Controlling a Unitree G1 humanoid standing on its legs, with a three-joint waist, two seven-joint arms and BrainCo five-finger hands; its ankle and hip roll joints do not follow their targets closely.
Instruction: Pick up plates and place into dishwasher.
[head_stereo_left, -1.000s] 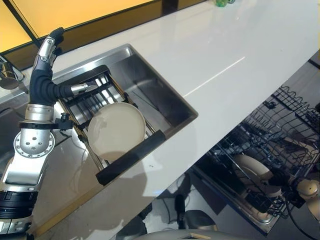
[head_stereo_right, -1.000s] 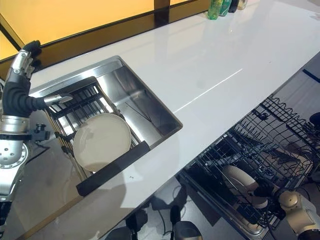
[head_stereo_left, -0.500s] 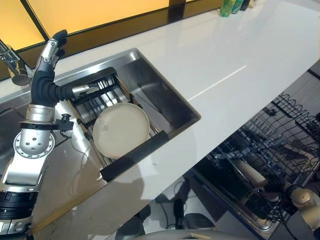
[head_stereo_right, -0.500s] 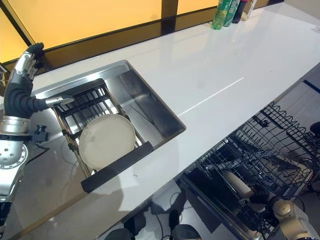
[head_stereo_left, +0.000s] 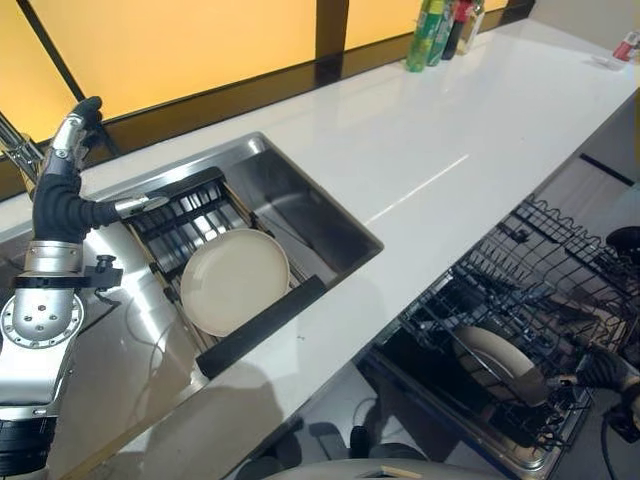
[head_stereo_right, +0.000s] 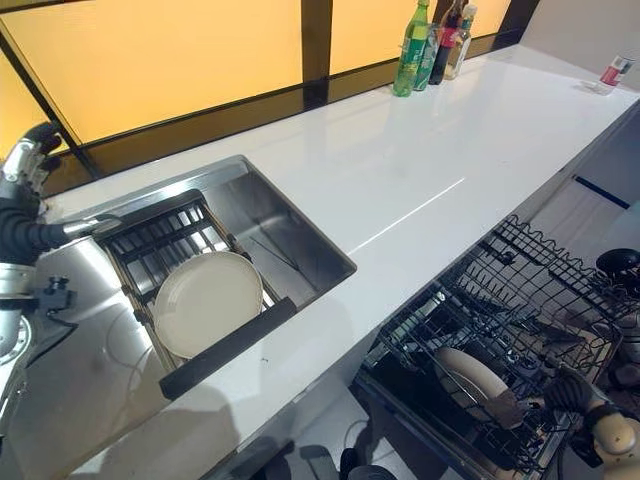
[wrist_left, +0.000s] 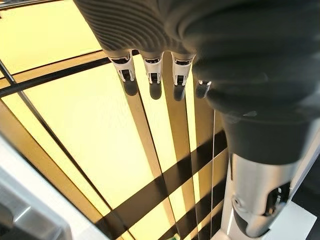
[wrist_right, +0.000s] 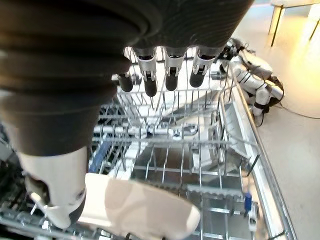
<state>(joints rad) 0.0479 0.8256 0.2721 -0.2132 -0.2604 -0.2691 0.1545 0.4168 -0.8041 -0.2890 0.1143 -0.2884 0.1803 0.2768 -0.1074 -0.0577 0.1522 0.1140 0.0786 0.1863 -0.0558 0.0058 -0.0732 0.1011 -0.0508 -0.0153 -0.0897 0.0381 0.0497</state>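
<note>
Right hand (wrist_right: 75, 150): low in the dishwasher rack (head_stereo_right: 520, 290), thumb beside the rim of a cream plate (wrist_right: 135, 210) that stands among the tines; fingers (wrist_right: 170, 75) extended above the wires. Left hand (head_stereo_left: 70, 150): raised over the far corner of the sink (head_stereo_left: 300, 200), fingers straight, holding nothing. Second cream plate (head_stereo_left: 233, 280): flat on the black drying rack (head_stereo_left: 190, 215) set across the sink. White counter (head_stereo_right: 400, 170): bottles (head_stereo_right: 430, 45) at the far end.

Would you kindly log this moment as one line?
right hand: thumb beside plate over dishwasher rack | left hand: open, raised | second plate: sink rack
</note>
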